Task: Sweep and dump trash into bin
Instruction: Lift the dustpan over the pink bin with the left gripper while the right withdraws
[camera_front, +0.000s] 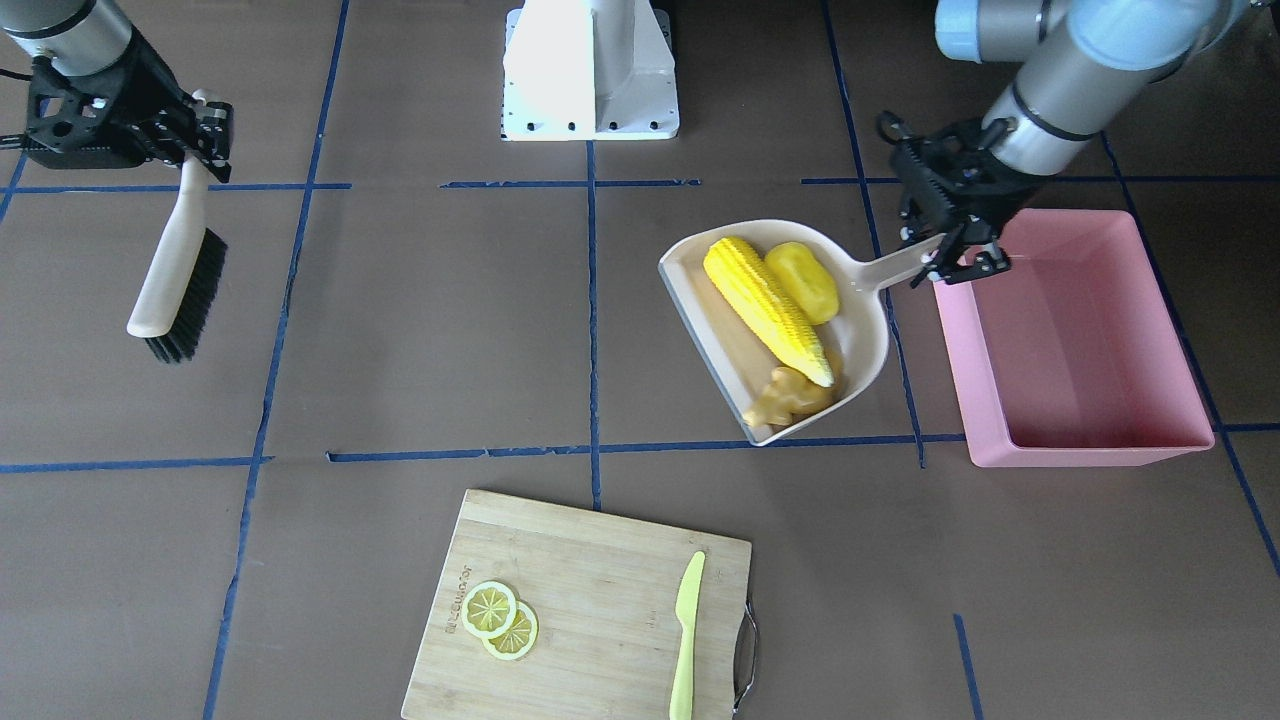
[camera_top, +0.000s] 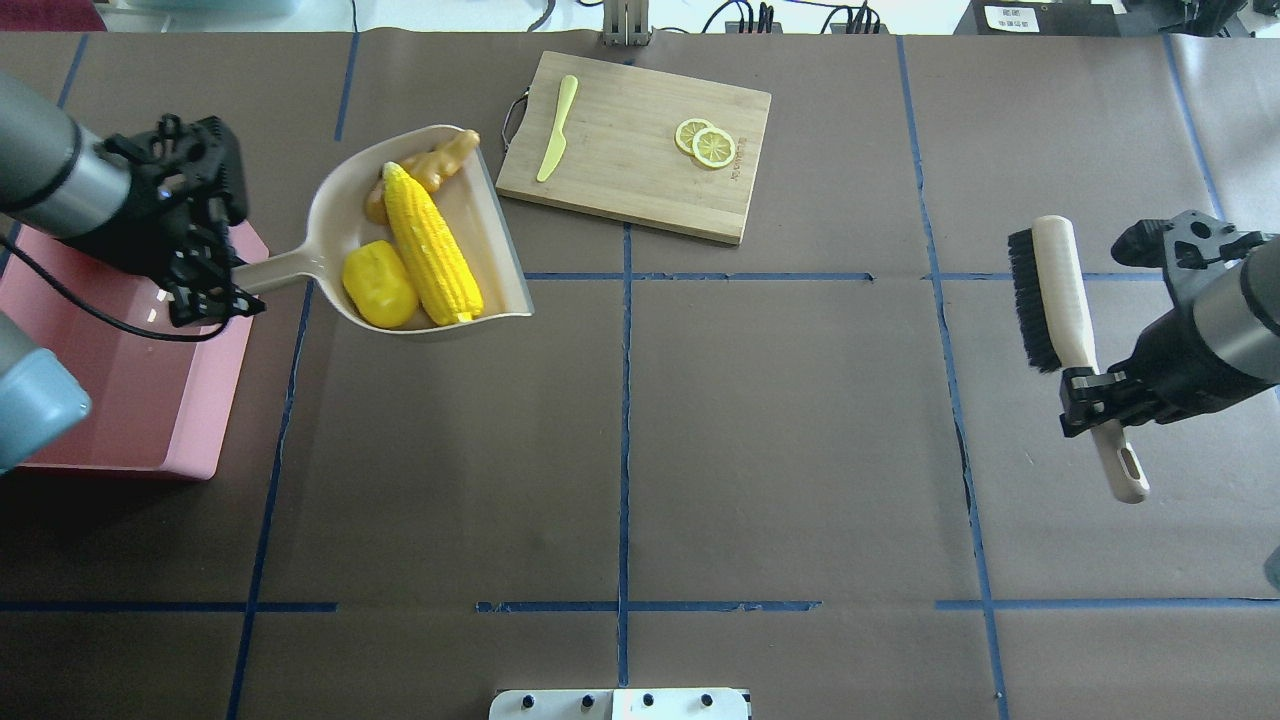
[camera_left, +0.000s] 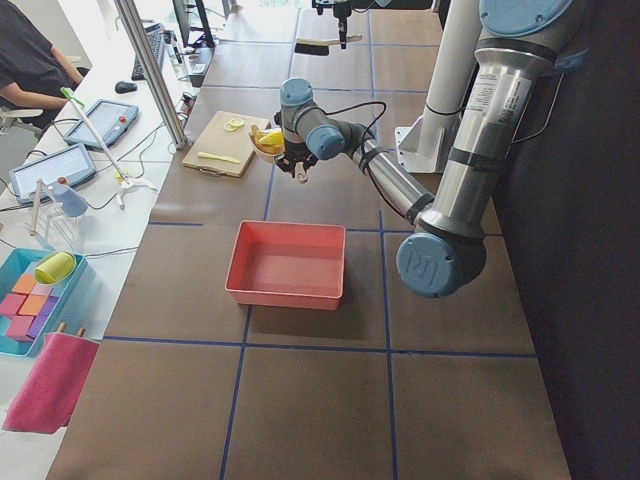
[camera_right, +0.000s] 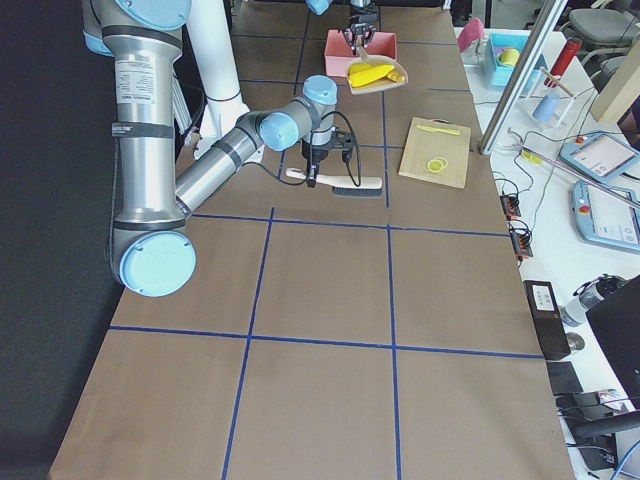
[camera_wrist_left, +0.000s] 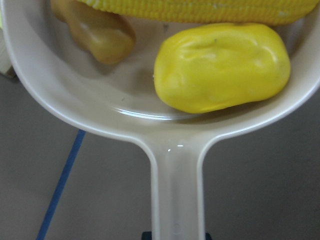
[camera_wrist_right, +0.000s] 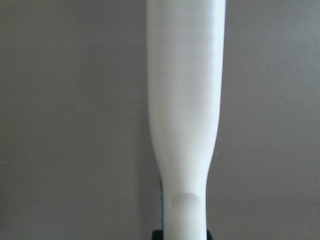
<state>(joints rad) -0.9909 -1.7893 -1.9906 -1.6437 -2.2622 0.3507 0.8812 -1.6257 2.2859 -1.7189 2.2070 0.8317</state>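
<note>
the three pieces of trash are lying in the beige dustpan (camera_front: 858, 345), which the left pincer (camera_front: 958, 262) is holding by the handle, its fingers clamped on the handle's end. the long corn cob (camera_front: 765, 308) is stretching crosswise over the pan's middle. the potato-like lump (camera_front: 803, 282) is sitting nearest the pincer and touching the cob, and the ginger root (camera_front: 790, 396) is resting farthest from it, at the pan's open lip. the pink bin (camera_front: 1090, 445) is standing just beside this pincer, on the side away from the pan. well apart, across the table, the right pincer (camera_front: 203, 150) is gripping a brush (camera_front: 178, 275) by its pale handle, jaws closed on it. beyond the pan from the left pincer, a bamboo cutting board (camera_front: 590, 590) is carrying two lemon slices (camera_front: 500, 618) and one yellow-green knife (camera_front: 687, 640). the table (camera_front: 430, 330) is wearing brown paper crossed by blue tape lines (camera_front: 592, 330). past its far edge a white desk (camera_left: 100, 220) is holding tablets (camera_left: 48, 172), and a person (camera_left: 25, 60) is sitting there. counting: three toy foods, one pan, one bin, one brush, one board.
</note>
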